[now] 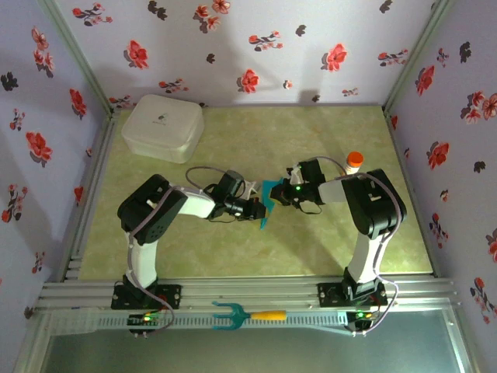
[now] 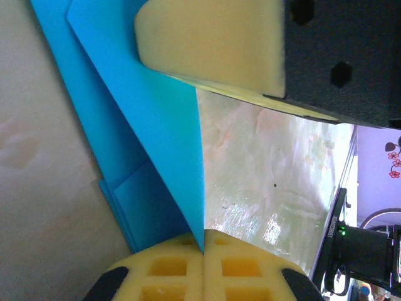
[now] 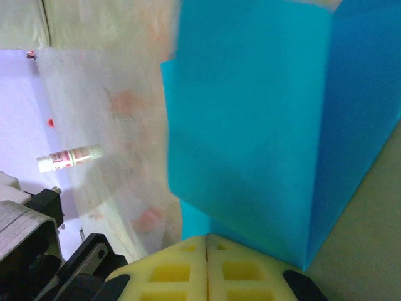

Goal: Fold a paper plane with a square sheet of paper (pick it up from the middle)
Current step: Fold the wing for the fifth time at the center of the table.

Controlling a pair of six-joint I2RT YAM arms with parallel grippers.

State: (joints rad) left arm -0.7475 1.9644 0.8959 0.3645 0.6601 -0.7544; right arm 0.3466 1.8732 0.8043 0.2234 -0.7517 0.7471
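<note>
Both arms reach in and meet at mid-table [image 1: 233, 249]. The paper [image 1: 268, 200] sits between the two grippers, level with the arm elbows. It is teal-blue, already folded, and looks narrow and pointed from above with the tip toward the near edge. Cannot tell if the tip touches the table.

The left gripper [image 1: 255, 208] is on the paper's left side. In the left wrist view its yellow foam fingers [image 2: 163, 269] are pressed together, and a sharp paper [image 2: 150, 138] edge runs straight into the seam, so it is clamped on the paper. Several layers show there, one flap over another with a lower fold behind. A yellow pad [image 2: 213, 44] of the other gripper is at the top of that view, against the paper's upper part.

The right gripper [image 1: 279, 194] is on the paper's right side. In the right wrist view its fingers [image 3: 169, 273] are together, with the paper [image 3: 250, 138] rising from the seam, also clamped. A crease runs down the right portion.

A white lidded box [image 1: 163, 128] is at the far left of the table. A bottle [image 1: 354, 161] with an orange cap stands behind the right arm, also seen lying sideways in frame [image 3: 69, 157]. A teal fork tool [image 1: 248, 315] with a yellow handle lies on the front rail [image 1: 93, 295], between the bases.
</note>
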